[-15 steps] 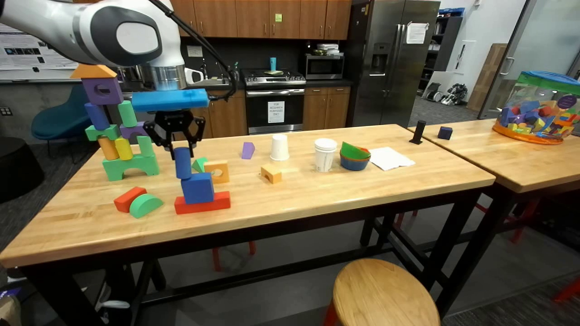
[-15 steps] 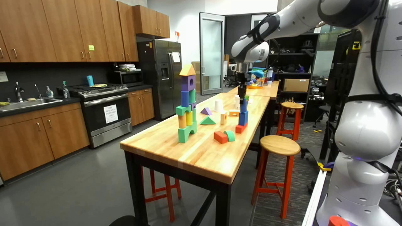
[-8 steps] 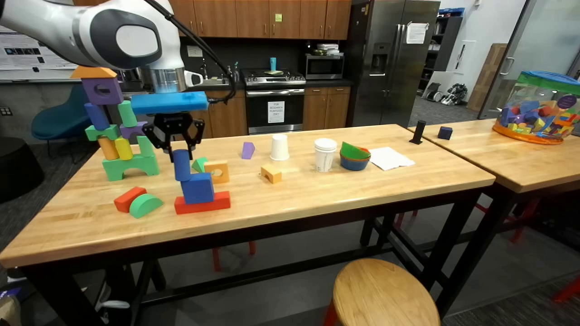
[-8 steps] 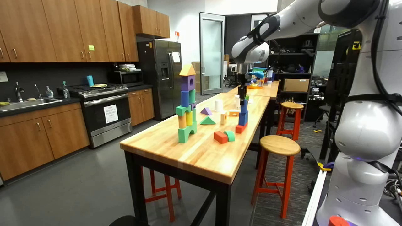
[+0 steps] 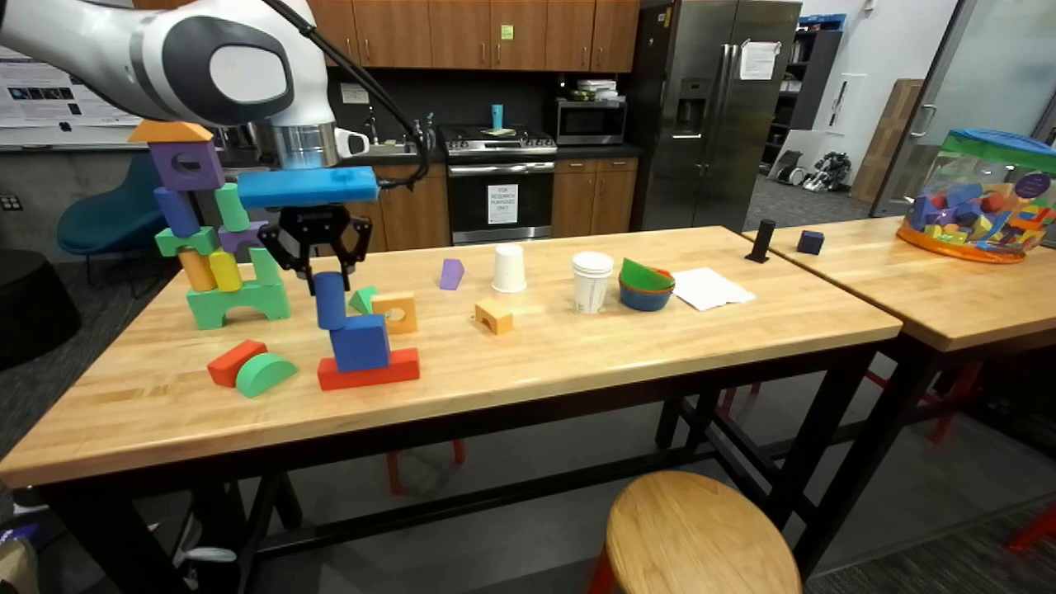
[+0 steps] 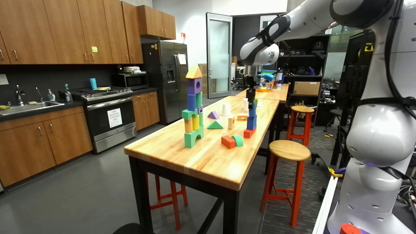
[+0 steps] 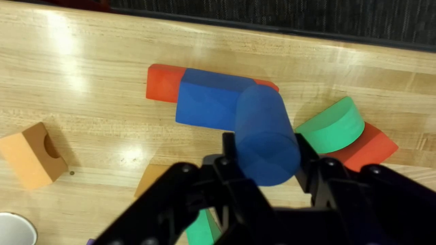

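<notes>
And the claw (image 7: 265,139) is clamped on the blue cylinder (image 5: 331,302), right at one end of the blue block (image 5: 360,344); can't tell if they touch; below, the long red block (image 5: 400,369), flat on the surface (image 5: 511,355)!

tall tower (image 6: 191,102), claw (image 6: 251,104) (free gap between)

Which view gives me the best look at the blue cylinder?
The wrist view: the blue cylinder appears largest there, its top and side both visible in the gripper. Both exterior views show it much smaller, side-on, above the blue block.
</notes>
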`<act>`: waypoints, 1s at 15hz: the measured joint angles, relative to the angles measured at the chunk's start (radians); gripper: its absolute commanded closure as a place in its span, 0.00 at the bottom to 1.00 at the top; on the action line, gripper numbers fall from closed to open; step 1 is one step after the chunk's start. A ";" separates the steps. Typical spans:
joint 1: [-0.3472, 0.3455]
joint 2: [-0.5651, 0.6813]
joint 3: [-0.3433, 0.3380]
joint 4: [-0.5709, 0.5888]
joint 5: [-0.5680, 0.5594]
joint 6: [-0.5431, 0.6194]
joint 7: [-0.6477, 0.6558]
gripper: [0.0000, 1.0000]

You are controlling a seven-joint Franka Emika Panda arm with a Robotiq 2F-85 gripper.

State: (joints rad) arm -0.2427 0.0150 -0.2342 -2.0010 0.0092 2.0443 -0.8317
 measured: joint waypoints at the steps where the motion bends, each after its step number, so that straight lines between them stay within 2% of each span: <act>1: 0.000 -0.003 0.000 -0.001 0.014 0.001 0.000 0.83; 10: -0.008 -0.024 -0.008 -0.009 0.055 0.005 0.004 0.83; 15: -0.008 -0.024 -0.008 -0.030 0.056 0.050 0.009 0.83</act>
State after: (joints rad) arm -0.2506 -0.0092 -0.2424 -2.0313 0.0648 2.0943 -0.8225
